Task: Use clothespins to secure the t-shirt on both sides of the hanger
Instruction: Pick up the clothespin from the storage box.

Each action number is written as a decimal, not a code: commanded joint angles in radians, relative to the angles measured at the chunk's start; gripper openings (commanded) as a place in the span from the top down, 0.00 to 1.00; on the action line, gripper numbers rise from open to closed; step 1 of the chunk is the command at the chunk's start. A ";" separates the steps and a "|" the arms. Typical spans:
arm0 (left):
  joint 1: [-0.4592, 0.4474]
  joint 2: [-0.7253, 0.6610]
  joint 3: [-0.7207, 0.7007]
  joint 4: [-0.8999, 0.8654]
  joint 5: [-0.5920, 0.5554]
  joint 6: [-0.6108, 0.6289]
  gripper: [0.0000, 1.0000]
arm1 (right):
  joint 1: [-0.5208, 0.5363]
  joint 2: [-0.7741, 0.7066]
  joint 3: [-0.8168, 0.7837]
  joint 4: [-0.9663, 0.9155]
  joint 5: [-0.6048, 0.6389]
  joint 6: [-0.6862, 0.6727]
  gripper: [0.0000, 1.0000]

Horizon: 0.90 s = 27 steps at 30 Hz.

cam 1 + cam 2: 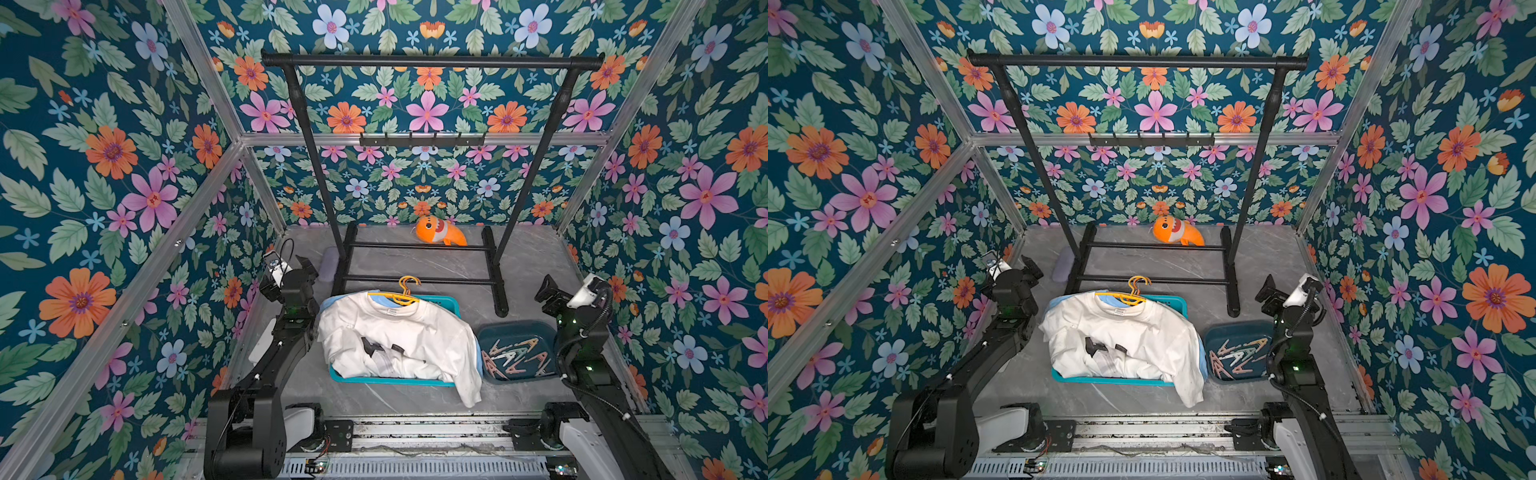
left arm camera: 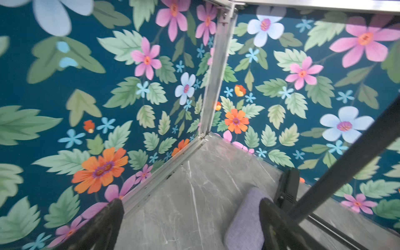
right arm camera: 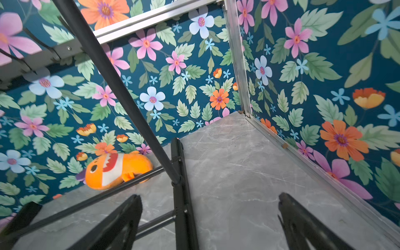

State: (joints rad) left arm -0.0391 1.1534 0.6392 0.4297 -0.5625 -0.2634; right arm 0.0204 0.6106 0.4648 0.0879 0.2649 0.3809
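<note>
1. Fingers (image 2: 108, 223) of the left gripper (image 2: 190, 201) stand spread wide with nothing between them, over bare grey table (image 2: 173, 194).
2. Fingers (image 3: 121, 220) of the right gripper (image 3: 208, 195) are likewise spread wide and hold nothing.
3. Just beside one left finger in the left wrist view lies a lilac-grey fabric pouch (image 2: 246, 218), next to a black foot of the garment rack (image 2: 287, 186).
4. Beyond the right fingers, the right wrist view shows the rack's other foot and slanting post, with an orange plush fish (image 3: 116, 171) on the table behind its lower bars.
5. In both top views the two grippers are raised at either side of the table, well apart from each other, the left one (image 1: 307, 266) near the pouch, the right one (image 1: 548, 289) beside the rack's foot.
6. Between the arms sits a teal basket (image 1: 386, 381) (image 1: 1108, 380). The white t-shirt (image 1: 415, 336) (image 1: 1142, 336) lies heaped across it, one sleeve spilling over the near rim onto the table.
7. A yellow hanger (image 1: 405, 291) (image 1: 1133, 291) sits in the shirt's neck, its hook pointing toward the rack.
8. The clothespins (image 1: 515, 353) (image 1: 1237, 353) lie loose in a dark blue tray (image 1: 515, 326) (image 1: 1237, 325), touching the basket's side, close below the right arm.
9. The rack's top bar (image 1: 432, 61) is bare.
</note>
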 commanded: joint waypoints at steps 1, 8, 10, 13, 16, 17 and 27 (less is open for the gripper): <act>-0.001 -0.064 0.059 -0.265 -0.001 -0.052 0.00 | 0.001 -0.018 0.105 -0.438 -0.050 0.160 0.00; -0.002 -0.206 0.196 -0.443 0.554 0.113 0.00 | 0.001 0.173 0.422 -0.894 -0.295 0.222 0.12; -0.002 -0.210 0.220 -0.478 0.718 0.136 0.00 | 0.001 0.241 0.449 -0.934 -0.413 0.210 0.19; -0.003 -0.195 0.225 -0.496 0.936 0.156 0.04 | 0.017 0.342 0.463 -0.990 -0.468 0.219 0.23; -0.022 -0.180 0.201 -0.488 1.034 0.158 0.07 | 0.114 0.392 0.434 -0.998 -0.371 0.261 0.25; -0.034 -0.178 0.193 -0.484 1.046 0.162 0.09 | 0.133 0.397 0.415 -0.989 -0.344 0.295 0.27; -0.153 -0.150 0.129 -0.437 1.047 0.181 0.10 | 0.121 0.417 0.254 -0.895 -0.149 0.532 0.53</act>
State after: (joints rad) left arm -0.1711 0.9970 0.7719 -0.0334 0.4877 -0.1173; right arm 0.1490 1.0061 0.7292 -0.8230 0.0372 0.8200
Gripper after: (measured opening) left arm 0.903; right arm 0.472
